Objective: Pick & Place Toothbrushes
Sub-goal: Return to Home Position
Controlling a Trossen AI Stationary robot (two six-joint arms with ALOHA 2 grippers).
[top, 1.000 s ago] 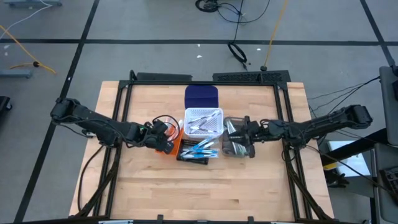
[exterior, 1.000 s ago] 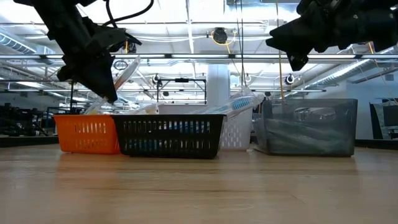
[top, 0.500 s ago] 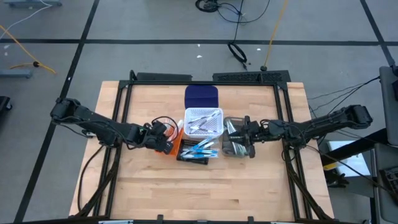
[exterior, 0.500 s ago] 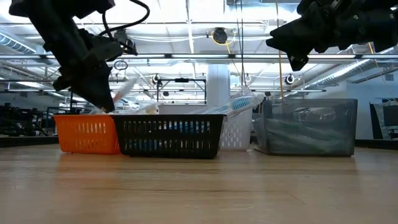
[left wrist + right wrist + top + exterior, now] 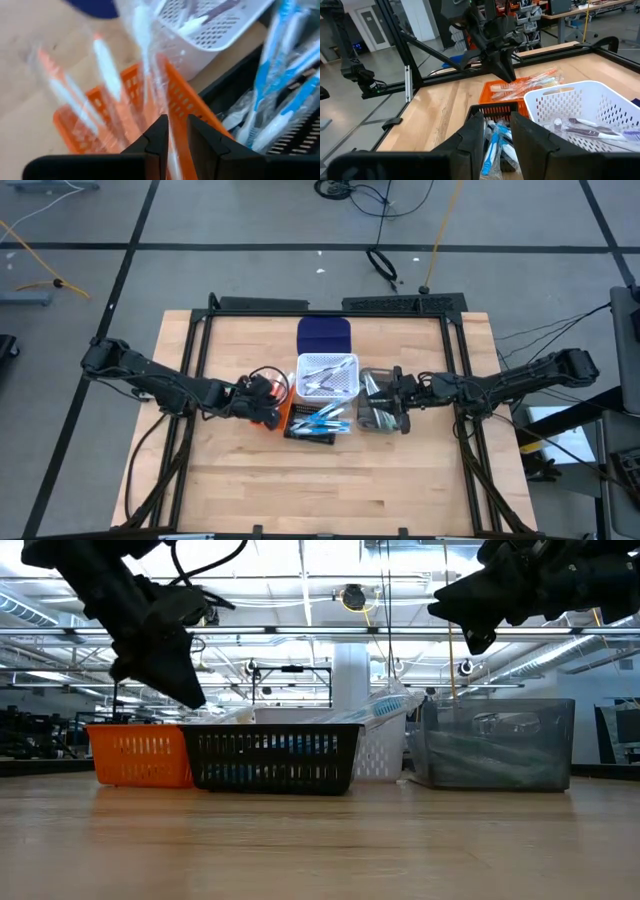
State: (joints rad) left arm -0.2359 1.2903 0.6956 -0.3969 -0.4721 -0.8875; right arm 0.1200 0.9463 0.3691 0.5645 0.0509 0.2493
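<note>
1. The left gripper (image 5: 268, 405) hangs just above the orange basket (image 5: 140, 755), which is the left-most of the bins in the middle of the table (image 5: 300, 480). Its fingers stand a narrow slot apart. The low view shows nothing dangling from them, so I judge it empty. Sitting right over the basket fits a drop just made, with the lift away to the rest pose yet to come.
2. The orange toothbrushes (image 5: 530, 82) lie in their clear wrappers inside the orange basket. They lean against its far rim, with some heads poking above the wall. They rest at a slant because they are about as long as the basket.
3. The blue toothbrushes (image 5: 295, 95) are heaped in the black basket (image 5: 272, 758), which touches the orange one on its right. Some ends rise over the rim towards the white basket (image 5: 570, 107) just behind, where darker, greyish brushes lie flat. Each colour has its own bin, which is the point of the sorting.
4. The right gripper (image 5: 388, 395) waits above the grey translucent bin (image 5: 495, 745) at the right end of the cluster. Its fingers are slightly parted and hold nothing. It is well clear of the left arm's path.
5. A dark blue bin (image 5: 324, 335) stands at the far side behind the white basket, and I cannot tell what is in it.
6. No loose brush shows on the bare wood, so the sorting looks close to finished. The one risk I see is a finger catching an upright wrapper as the arm lifts away.
</note>
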